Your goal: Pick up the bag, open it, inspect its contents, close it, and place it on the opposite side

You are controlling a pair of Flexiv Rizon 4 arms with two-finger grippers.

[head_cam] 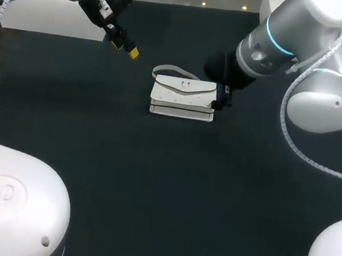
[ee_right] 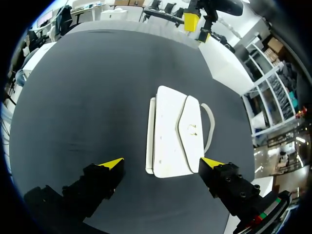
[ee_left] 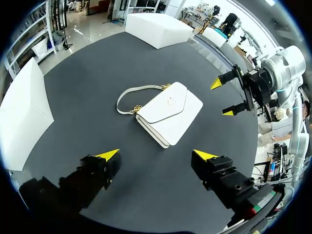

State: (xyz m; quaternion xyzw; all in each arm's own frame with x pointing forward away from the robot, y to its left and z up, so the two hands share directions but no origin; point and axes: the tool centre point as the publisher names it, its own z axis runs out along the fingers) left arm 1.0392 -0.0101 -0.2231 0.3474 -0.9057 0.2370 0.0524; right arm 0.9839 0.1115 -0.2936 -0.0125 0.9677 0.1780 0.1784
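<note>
Bag ×1, white, flap shut | head view: laid flat at middle of table | left wrist view: left gripper ×1, fingers spread, nothing grasped, bag ahead | right wrist view: right gripper ×1, fingers spread, bag's end seen between them, ungrasped

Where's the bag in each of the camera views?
Head view: bag in the middle of the table.
Left wrist view: ahead of the open left gripper, with the right gripper off to its side.
Right wrist view: just ahead of the open right gripper, with the left gripper far beyond.
Shared landmark: the strap, looping off one long side of the bag.
</note>
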